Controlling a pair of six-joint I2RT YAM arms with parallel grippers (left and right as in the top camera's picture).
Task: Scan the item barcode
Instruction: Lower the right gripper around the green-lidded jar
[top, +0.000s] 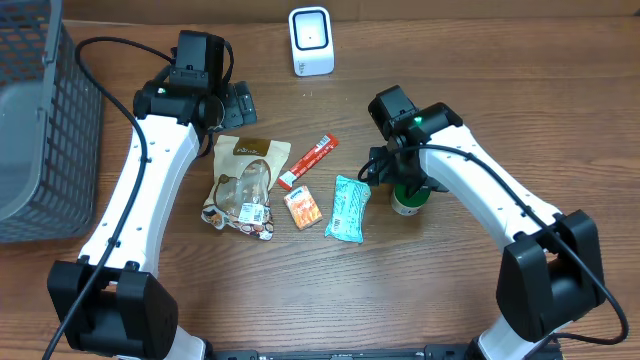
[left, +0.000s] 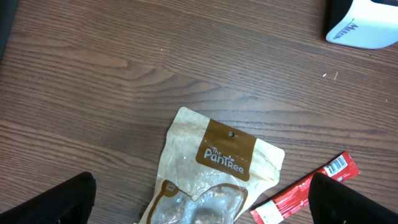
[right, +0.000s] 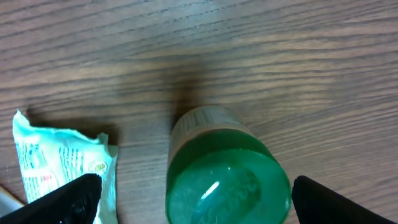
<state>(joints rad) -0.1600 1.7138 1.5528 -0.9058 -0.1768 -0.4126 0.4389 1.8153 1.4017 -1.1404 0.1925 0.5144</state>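
A white barcode scanner (top: 311, 41) stands at the back of the table, and its base shows in the left wrist view (left: 364, 25). A bottle with a green cap (top: 406, 203) stands upright right of the packets. My right gripper (top: 408, 190) hangs open over it. The cap (right: 227, 180) sits between the two black fingers with a gap on each side. My left gripper (top: 232, 105) is open and empty above the top of a brown snack pouch (left: 211, 168). A red stick pack (left: 308, 186) beside the pouch shows a barcode at its end.
The pouch (top: 245, 180), the red stick pack (top: 308, 161), a small orange packet (top: 303, 208) and a teal packet (top: 348, 208) lie together mid-table. The teal packet (right: 62, 162) is just left of the bottle. A grey wire basket (top: 40, 130) fills the left edge.
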